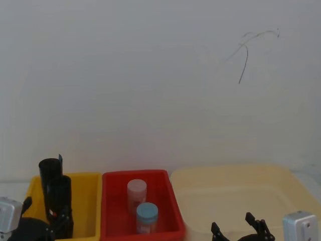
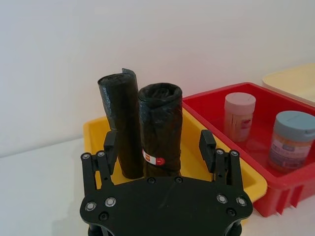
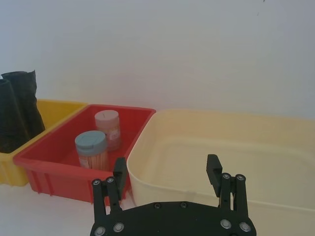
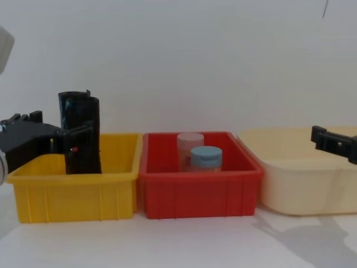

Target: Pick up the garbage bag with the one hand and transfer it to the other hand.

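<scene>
Standing upright in the yellow bin [image 4: 72, 192] at left, the garbage bag [image 2: 160, 123] is not yet lifted, so pickup and handover both remain. The left tool [image 2: 158, 142] sits with its jaws wide apart astride the bag and a second black roll [image 2: 118, 108] just beside it, gripping nothing; whether a finger touches cannot be told. Past the red bin [image 4: 198, 192], the right tool [image 3: 166, 166] hovers spread and empty near the cream bin [image 3: 221, 128].
</scene>
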